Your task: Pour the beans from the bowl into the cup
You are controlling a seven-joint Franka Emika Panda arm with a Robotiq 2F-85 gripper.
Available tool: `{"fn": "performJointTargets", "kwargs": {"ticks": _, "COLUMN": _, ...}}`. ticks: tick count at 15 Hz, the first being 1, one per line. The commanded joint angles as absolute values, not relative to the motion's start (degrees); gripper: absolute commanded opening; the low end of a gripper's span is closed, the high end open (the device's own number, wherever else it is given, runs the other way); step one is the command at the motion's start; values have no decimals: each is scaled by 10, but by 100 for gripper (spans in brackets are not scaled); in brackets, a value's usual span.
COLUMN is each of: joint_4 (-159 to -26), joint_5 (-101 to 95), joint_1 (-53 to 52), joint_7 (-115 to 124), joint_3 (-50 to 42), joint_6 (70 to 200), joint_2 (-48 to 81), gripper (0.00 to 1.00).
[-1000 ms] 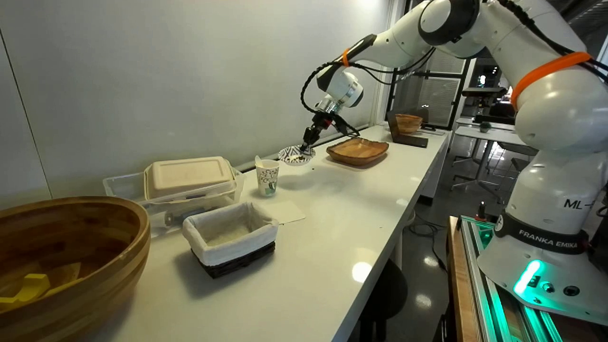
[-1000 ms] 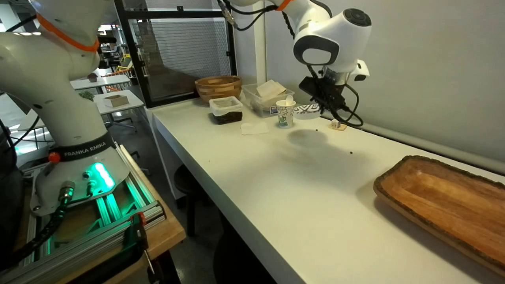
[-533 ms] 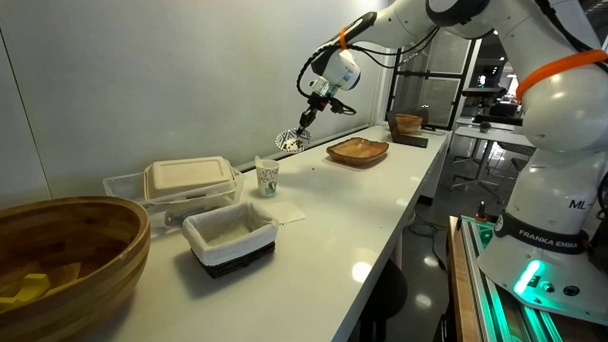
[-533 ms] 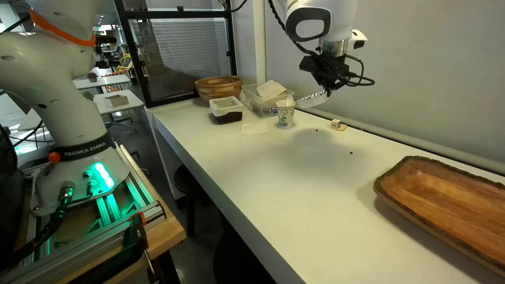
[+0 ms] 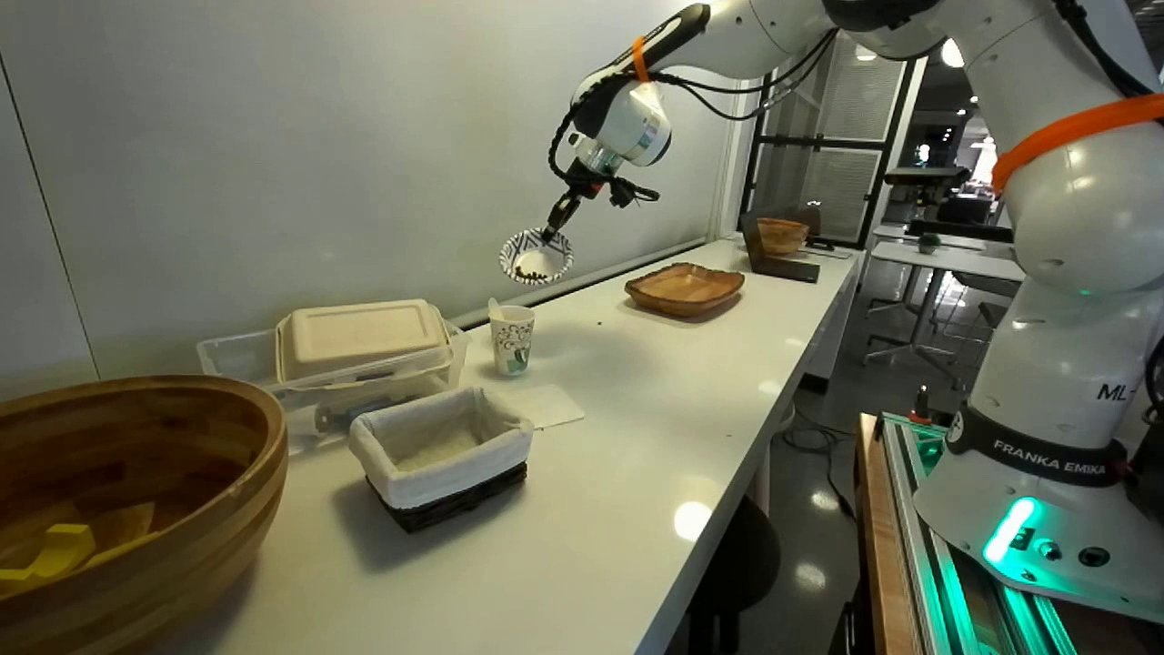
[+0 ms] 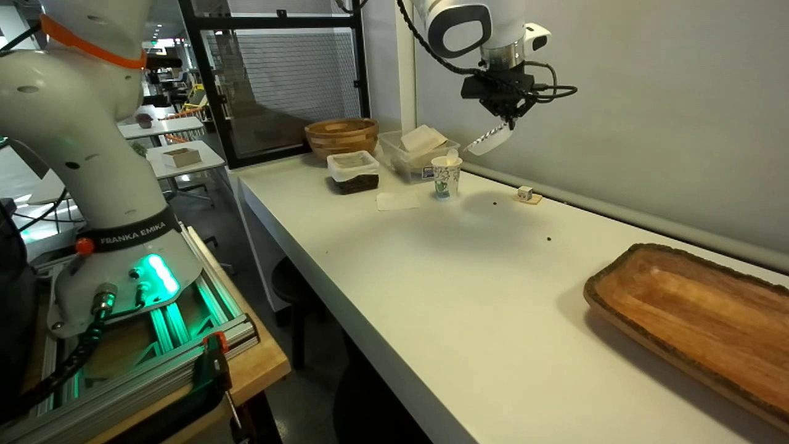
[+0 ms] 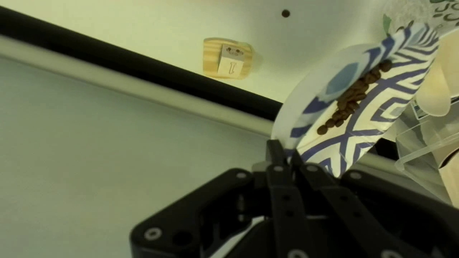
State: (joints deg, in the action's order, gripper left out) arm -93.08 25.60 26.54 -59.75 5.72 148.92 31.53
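Bowl (image 5: 542,257) hangs tilted above and beside the cup (image 5: 513,341); I judge it light, bendy paper. The claw (image 7: 286,152), closed tight, grips its rim on the side away from the cup, a sound hold, though harder squeezing could buckle it and scatter beans (image 7: 353,94).

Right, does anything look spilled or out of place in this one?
Yes: two dark specks lie loose on the table, outside the cup and the bowl. They resemble the beans in the bowl, so they're probably spilled. The bowl's tilt suits pouring.
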Motion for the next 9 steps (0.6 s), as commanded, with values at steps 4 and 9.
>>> {"fn": "performJointTargets", "kwargs": {"ticks": 4, "joint_4": -996, "joint_5": 255, "joint_1": 255, "joint_7": -682, "joint_3": 97, "joint_6": 1575, "joint_2": 289, "gripper": 1}}
{"fn": "performJointTargets", "kwargs": {"ticks": 9, "joint_4": -1033, "joint_5": 295, "joint_1": 293, "joint_7": -783, "joint_3": 169, "joint_6": 1633, "joint_2": 275, "gripper": 1}}
